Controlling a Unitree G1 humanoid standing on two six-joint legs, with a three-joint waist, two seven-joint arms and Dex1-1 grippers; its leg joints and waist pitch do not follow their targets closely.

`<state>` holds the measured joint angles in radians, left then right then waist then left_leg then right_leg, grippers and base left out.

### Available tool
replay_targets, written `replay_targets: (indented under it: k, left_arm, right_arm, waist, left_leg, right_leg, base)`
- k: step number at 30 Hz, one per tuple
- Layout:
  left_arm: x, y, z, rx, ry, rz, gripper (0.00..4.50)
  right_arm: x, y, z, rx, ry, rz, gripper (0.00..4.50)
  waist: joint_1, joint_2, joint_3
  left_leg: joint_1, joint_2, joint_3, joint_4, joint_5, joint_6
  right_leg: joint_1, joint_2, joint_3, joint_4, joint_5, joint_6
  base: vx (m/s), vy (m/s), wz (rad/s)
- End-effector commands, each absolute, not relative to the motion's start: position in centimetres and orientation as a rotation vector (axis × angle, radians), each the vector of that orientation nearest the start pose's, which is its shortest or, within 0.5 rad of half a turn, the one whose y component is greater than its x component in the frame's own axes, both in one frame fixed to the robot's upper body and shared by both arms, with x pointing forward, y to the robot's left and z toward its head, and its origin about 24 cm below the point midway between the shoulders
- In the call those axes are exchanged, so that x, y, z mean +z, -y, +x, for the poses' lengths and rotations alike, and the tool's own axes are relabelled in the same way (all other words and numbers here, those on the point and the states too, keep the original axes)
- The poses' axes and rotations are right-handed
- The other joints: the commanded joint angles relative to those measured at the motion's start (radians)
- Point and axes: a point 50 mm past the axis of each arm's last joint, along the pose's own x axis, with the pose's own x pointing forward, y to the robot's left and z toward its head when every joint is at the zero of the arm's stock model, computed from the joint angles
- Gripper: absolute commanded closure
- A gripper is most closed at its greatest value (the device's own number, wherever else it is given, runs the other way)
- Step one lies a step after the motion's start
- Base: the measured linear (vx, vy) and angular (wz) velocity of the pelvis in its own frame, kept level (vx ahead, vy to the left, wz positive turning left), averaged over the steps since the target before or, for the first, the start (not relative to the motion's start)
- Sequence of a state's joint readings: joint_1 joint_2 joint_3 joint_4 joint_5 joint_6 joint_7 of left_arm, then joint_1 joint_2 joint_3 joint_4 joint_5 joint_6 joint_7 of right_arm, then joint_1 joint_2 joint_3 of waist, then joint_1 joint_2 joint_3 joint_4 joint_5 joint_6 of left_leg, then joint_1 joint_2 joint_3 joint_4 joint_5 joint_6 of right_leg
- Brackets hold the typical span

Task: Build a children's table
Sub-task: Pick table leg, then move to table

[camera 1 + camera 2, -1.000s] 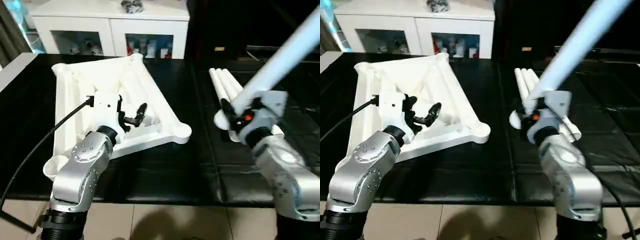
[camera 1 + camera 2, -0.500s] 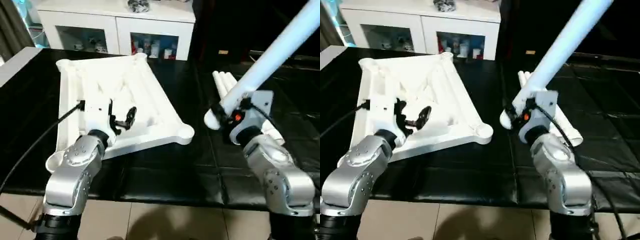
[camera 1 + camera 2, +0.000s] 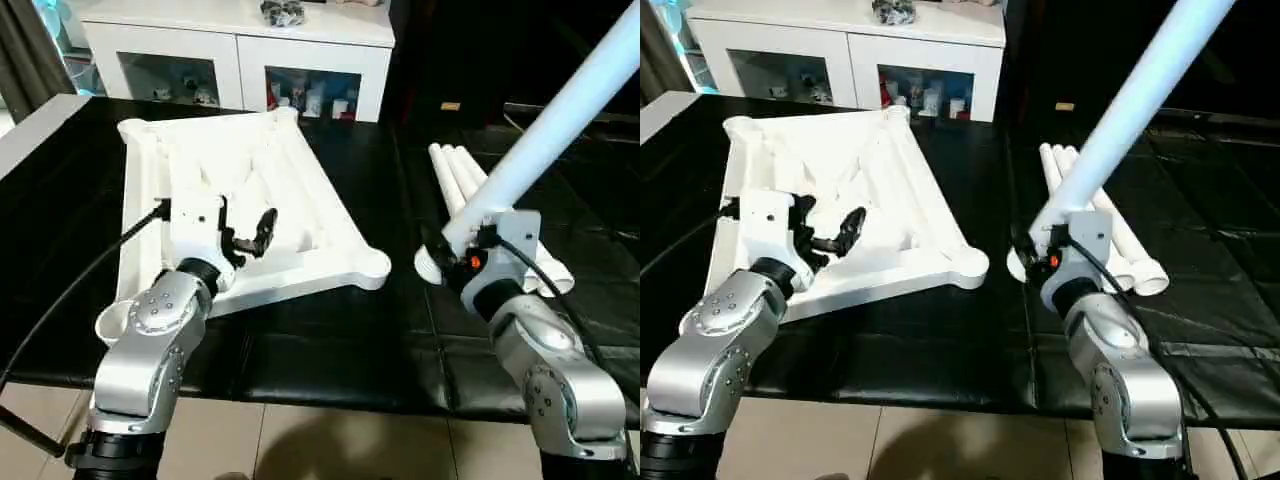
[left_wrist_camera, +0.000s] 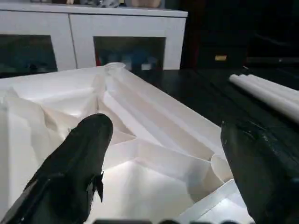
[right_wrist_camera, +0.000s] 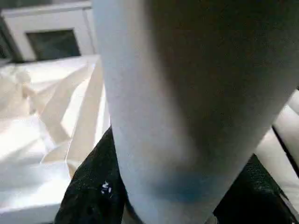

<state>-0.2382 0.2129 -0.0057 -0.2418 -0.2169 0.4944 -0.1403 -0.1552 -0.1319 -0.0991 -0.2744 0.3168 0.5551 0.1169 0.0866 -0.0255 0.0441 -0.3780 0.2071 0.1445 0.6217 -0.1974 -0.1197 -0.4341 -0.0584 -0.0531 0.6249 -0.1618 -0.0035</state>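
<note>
Head views: white plastic rectangular tabletop upside down on black padded surface, ribbed underside up, round corner sockets at the corners, all sockets visible here empty. Behind it, white glass-door cabinet with small items on its shelves. Three loose white tapered tube legs side by side on the black surface, right of the tabletop, apart from it. Left gripper over the near part of the tabletop's ribs, black fingers spread wide, nothing between them; silver forearm reaching up from the near-left. Right gripper clamped on fourth long white tube leg near its lower end; leg slanting up and away to the upper right, lower end just above the black surface, between the tabletop's near right socket and the loose legs.

Left wrist view: two black fingers far apart, empty, ribbed tabletop underside directly beyond them; loose legs farther off on the black surface.

Right wrist view: held leg close in front of the lens, black fingers on either side of it, tabletop ribs behind.
</note>
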Motion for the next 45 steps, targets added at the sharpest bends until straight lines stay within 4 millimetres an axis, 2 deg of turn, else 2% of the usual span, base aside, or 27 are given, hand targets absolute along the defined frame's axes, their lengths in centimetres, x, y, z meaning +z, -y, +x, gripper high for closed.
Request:
replay_targets:
  k: [1, 3, 13, 17, 18, 19, 20, 21, 22, 23, 24, 27, 29, 32, 33, 34, 35, 36, 37, 38, 39, 40, 41, 42, 43, 44, 45]
  left_arm:
    - [11.8, -15.1, 28.7, -0.266, -0.017, 0.018, 0.32]
    - [11.8, -15.1, 28.6, -0.264, -0.014, 0.006, 0.32]
    - [11.8, -15.4, 28.5, -0.25, -0.009, 0.002, 0.32]
    - [11.9, -15.7, 28.6, -0.234, -0.011, -0.016, 0.32]
    - [11.7, -15.8, 28.6, -0.23, -0.018, -0.007, 0.32]
    - [11.6, -15.8, 28.6, -0.23, -0.021, -0.004, 0.32]
    - [11.5, -15.8, 28.5, -0.229, -0.024, -0.001, 0.32]
    - [11.4, -15.8, 28.5, -0.229, -0.024, -0.001, 0.32]
    - [11.4, -15.8, 28.5, -0.229, -0.024, -0.001, 0.32]
    - [11.5, -15.7, 28.5, -0.229, -0.023, -0.002, 0.32]
    - [11.6, -15.7, 28.6, -0.229, -0.022, -0.004, 0.32]
    - [11.7, -15.7, 28.7, -0.23, -0.02, -0.004, 0.32]
    - [11.7, -15.7, 28.7, -0.232, -0.02, -0.003, 0.32]
    - [11.7, -15.8, 28.7, -0.235, -0.02, -0.001, 0.32]
    - [11.8, -15.7, 28.7, -0.237, -0.019, -0.001, 0.32]
    - [11.8, -15.7, 28.7, -0.238, -0.018, 0.0, 0.32]
    - [11.8, -15.7, 28.7, -0.239, -0.018, 0.0, 0.32]
    - [11.8, -15.7, 28.7, -0.239, -0.018, 0.0, 0.32]
    - [11.8, -15.7, 28.7, -0.239, -0.018, 0.0, 0.32]
    - [11.8, -15.7, 28.7, -0.239, -0.018, 0.0, 0.32]
    - [11.8, -15.7, 28.7, -0.239, -0.018, 0.0, 0.32]
    - [11.8, -15.7, 28.7, -0.239, -0.018, 0.0, 0.32]
    - [11.8, -15.7, 28.7, -0.239, -0.018, 0.0, 0.32]
    - [11.8, -15.7, 28.7, -0.239, -0.018, 0.0, 0.32]
    - [11.8, -15.7, 28.7, -0.239, -0.018, 0.0, 0.32]
    - [11.8, -15.8, 28.7, -0.241, -0.018, 0.0, 0.32]
    - [11.9, -15.7, 28.8, -0.244, -0.017, 0.0, 0.32]
  right_arm:
    - [10.2, 16.9, 27.1, 0.163, -0.087, 0.172, 2.56]
    - [10.2, 16.8, 27.0, 0.165, -0.084, 0.167, 2.56]
    - [10.6, 16.1, 27.3, 0.221, -0.066, 0.13, 2.56]
    - [10.6, 15.8, 27.4, 0.239, -0.063, 0.105, 2.56]
    - [10.7, 15.8, 27.5, 0.245, -0.062, 0.094, 2.56]
    - [10.7, 15.8, 27.5, 0.248, -0.06, 0.082, 2.56]
    - [10.7, 15.8, 27.6, 0.247, -0.059, 0.077, 2.56]
    - [10.7, 15.9, 27.6, 0.245, -0.059, 0.075, 2.56]
    - [10.7, 15.9, 27.6, 0.245, -0.059, 0.075, 2.56]
    - [10.7, 15.9, 27.6, 0.244, -0.057, 0.072, 2.56]
    - [10.7, 15.9, 27.7, 0.245, -0.055, 0.07, 2.56]
    - [10.7, 15.8, 27.7, 0.245, -0.051, 0.069, 2.56]
    - [10.7, 15.8, 27.7, 0.245, -0.05, 0.068, 2.56]
    - [10.7, 15.7, 27.7, 0.244, -0.049, 0.068, 2.56]
    - [10.5, 15.7, 27.7, 0.244, -0.058, 0.062, 2.56]
    - [10.5, 15.7, 27.7, 0.248, -0.059, 0.065, 2.56]
    - [10.5, 15.6, 27.7, 0.253, -0.059, 0.07, 2.56]
    - [10.5, 15.6, 27.7, 0.253, -0.059, 0.07, 2.56]
    - [10.5, 15.6, 27.7, 0.253, -0.059, 0.07, 2.56]
    - [10.5, 15.6, 27.7, 0.253, -0.059, 0.07, 2.56]
    - [10.5, 15.6, 27.7, 0.253, -0.059, 0.07, 2.56]
    - [10.5, 15.6, 27.7, 0.253, -0.059, 0.07, 2.56]
    - [10.5, 15.6, 27.7, 0.253, -0.059, 0.07, 2.56]
    - [10.5, 15.6, 27.7, 0.253, -0.059, 0.07, 2.56]
    - [10.5, 15.6, 27.7, 0.253, -0.059, 0.07, 2.56]
    - [10.5, 15.5, 27.6, 0.255, -0.057, 0.073, 2.56]
    - [10.6, 15.5, 27.6, 0.264, -0.052, 0.077, 2.56]
  waist:
    - [-0.004, 0.012, -0.058]
    - [-0.002, 0.018, -0.059]
    - [-0.001, 0.01, -0.059]
    - [-0.008, 0.013, -0.049]
    - [-0.012, 0.015, -0.043]
    - [-0.021, 0.015, -0.032]
    - [-0.023, 0.017, -0.03]
    - [-0.038, 0.024, -0.021]
    - [-0.038, 0.024, -0.021]
    - [-0.041, 0.026, -0.02]
    - [-0.05, 0.036, -0.027]
    - [-0.052, 0.019, -0.042]
    - [-0.047, 0.017, -0.051]
    - [-0.042, 0.025, -0.065]
    - [-0.039, 0.025, -0.067]
    - [-0.044, 0.05, -0.071]
    - [-0.047, 0.029, -0.055]
    - [-0.03, 0.018, -0.051]
    - [-0.02, 0.013, -0.052]
    - [-0.009, 0.002, -0.051]
    - [0.021, -0.006, -0.059]
    - [0.043, -0.004, -0.065]
    - [0.072, 0.005, -0.074]
    - [0.082, 0.039, -0.071]
    - [0.026, 0.099, -0.064]
    - [-0.021, 0.068, -0.068]
    - [0.002, 0.037, -0.059]
  left_leg:
    - [0.003, -0.002, 0.008, -0.083, -0.245, -0.013]
    - [0.001, -0.002, 0.008, -0.083, -0.232, -0.013]
    - [-0.001, -0.002, 0.009, -0.082, -0.228, -0.004]
    - [0.034, -0.003, 0.005, -0.093, -0.41, -0.002]
    - [0.054, -0.005, 0.005, -0.094, -0.475, 0.009]
    - [0.084, -0.007, 0.004, -0.093, -0.553, 0.021]
    - [0.099, -0.008, 0.003, -0.092, -0.577, 0.027]
    - [0.124, -0.001, -0.003, -0.1, -0.63, 0.038]
    - [0.124, -0.001, -0.003, -0.1, -0.63, 0.038]
    - [0.125, 0.004, -0.006, -0.106, -0.645, 0.042]
    - [0.108, 0.022, -0.019, -0.128, -0.653, 0.043]
    - [0.086, -0.007, 0.003, -0.116, -0.475, 0.045]
    - [0.065, -0.008, 0.007, -0.12, -0.367, 0.059]
    - [0.077, -0.003, 0.013, -0.124, -0.233, 0.097]
    - [0.076, -0.008, 0.017, -0.121, -0.178, 0.122]
    - [0.158, 0.013, 0.048, -0.122, -0.228, 0.062]
    - [0.167, 0.018, 0.049, -0.129, -0.264, 0.019]
    - [0.165, 0.006, 0.069, -0.131, -0.28, -0.024]
    - [0.167, -0.011, 0.082, -0.126, -0.288, -0.036]
    - [0.146, -0.051, 0.101, -0.105, -0.288, -0.053]
    - [0.087, -0.089, 0.086, -0.06, -0.256, -0.06]
    - [0.062, -0.091, 0.064, -0.031, -0.241, -0.059]
    - [0.006, -0.082, 0.017, 0.026, -0.184, -0.089]
    - [-0.007, -0.046, -0.016, 0.01, -0.082, -0.16]
    - [0.15, 0.053, -0.047, -0.098, 0.115, -0.177]
    - [0.212, 0.13, -0.084, -0.108, 0.207, -0.093]
    - [0.208, 0.159, -0.095, -0.104, 0.144, 0.067]
  right_leg:
    - [0.056, -0.044, 0.033, -0.091, -0.345, -0.031]
    - [0.058, -0.044, 0.034, -0.09, -0.324, -0.035]
    - [0.058, -0.046, 0.033, -0.091, -0.359, -0.026]
    - [0.058, -0.039, 0.02, -0.108, -0.561, 0.007]
    - [0.052, -0.035, 0.011, -0.124, -0.637, 0.016]
    - [0.049, -0.027, -0.011, -0.148, -0.721, 0.024]
    - [0.049, -0.026, -0.021, -0.159, -0.742, 0.025]
    - [0.063, -0.025, -0.055, -0.187, -0.74, 0.031]
    - [0.063, -0.025, -0.055, -0.187, -0.74, 0.031]
    - [0.074, -0.027, -0.062, -0.187, -0.723, 0.03]
    - [0.113, -0.047, -0.052, -0.158, -0.643, 0.01]
    - [0.125, -0.065, -0.026, -0.16, -0.657, -0.028]
    - [0.142, -0.064, -0.014, -0.147, -0.604, -0.049]
    - [0.144, -0.049, -0.006, -0.111, -0.336, -0.165]
    - [0.152, -0.047, -0.005, -0.095, -0.216, -0.231]
    - [0.103, -0.019, 0.02, -0.097, -0.231, -0.251]
    - [0.09, -0.005, 0.02, -0.082, -0.211, -0.266]
    - [0.106, 0.003, 0.039, -0.069, -0.162, -0.288]
    - [0.111, 0.014, 0.055, -0.065, -0.139, -0.3]
    - [0.146, 0.033, 0.097, -0.065, -0.091, -0.325]
    - [0.22, 0.026, 0.167, -0.071, -0.058, -0.348]
    - [0.246, 0.005, 0.204, -0.074, -0.016, -0.366]
    - [0.283, -0.011, 0.263, -0.062, 0.156, -0.399]
    - [0.244, 0.04, 0.253, -0.025, 0.365, -0.337]
    - [0.024, 0.111, 0.091, 0.091, 0.16, -0.134]
    - [-0.032, 0.043, 0.062, 0.096, -0.049, -0.09]
    - [-0.044, -0.05, 0.034, 0.099, -0.15, -0.058]
  base:
    - [0.0, 0.0, 0.0]
    - [0.0, 0.0, 0.0]
    - [0.0, 0.0, 0.0]
    - [0.0, 0.0, 0.0]
    - [0.0, 0.0, 0.0]
    - [0.0, 0.0, 0.0]
    - [0.0, 0.0, 0.0]
    - [0.0, 0.0, 0.0]
    - [0.0, 0.0, 0.0]
    - [0.0, 0.0, 0.0]
    - [0.072, 0.02, -0.12]
    - [0.048, 0.013, -0.07]
    - [0.03, 0.001, -0.03]
    - [0.089, -0.004, 0.0]
    - [0.104, -0.002, 0.04]
    - [0.104, -0.002, 0.04]
    - [0.162, -0.004, -0.2]
    - [0.167, 0.001, -0.48]
    - [0.167, 0.001, -0.48]
    - [0.12, -0.002, -0.56]
    - [0.129, 0.021, -0.6]
    - [0.129, 0.021, -0.6]
    - [0.098, 0.079, -0.58]
    - [-0.015, 0.122, -0.59]
    - [-0.015, 0.122, -0.59]
    - [0.007, 0.021, -0.66]
    - [0.098, -0.063, -0.3]
